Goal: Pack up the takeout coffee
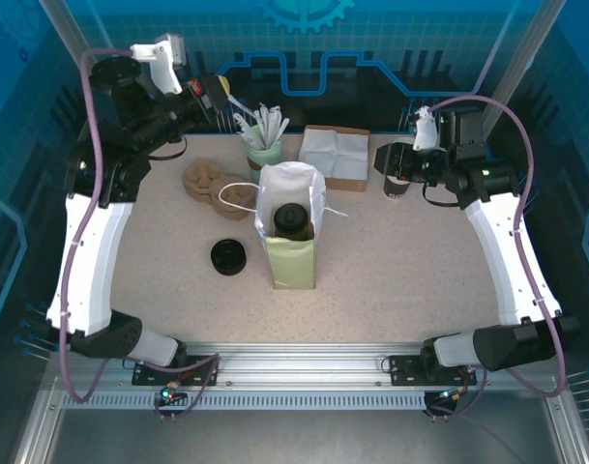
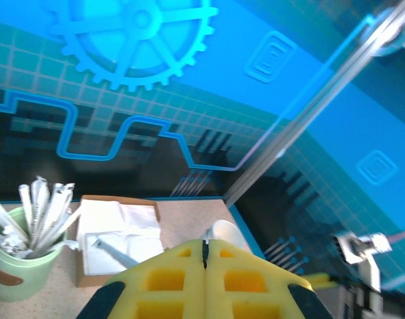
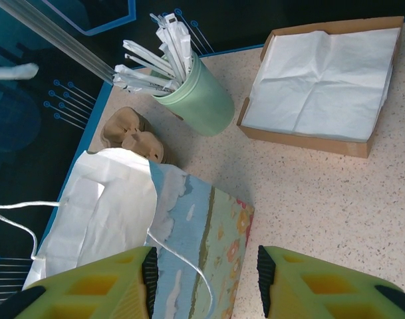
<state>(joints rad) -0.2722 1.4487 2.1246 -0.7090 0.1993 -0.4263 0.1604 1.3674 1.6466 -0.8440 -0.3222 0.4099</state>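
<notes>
A robotics lab cell staged as a coffee counter. Blue gear-printed walls and an aluminium rail frame a speckled tabletop holding a stirrer cup, napkin box and paper bag.

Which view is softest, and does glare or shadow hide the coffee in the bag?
Top external: even light, soft shadows, the takeout coffee in the paper bag reads clearly. Left wrist: softest, the left gripper blurred up close, backdrop saturated blue. Right wrist: crisp on the napkins, right gripper slightly soft; no glare.
</notes>
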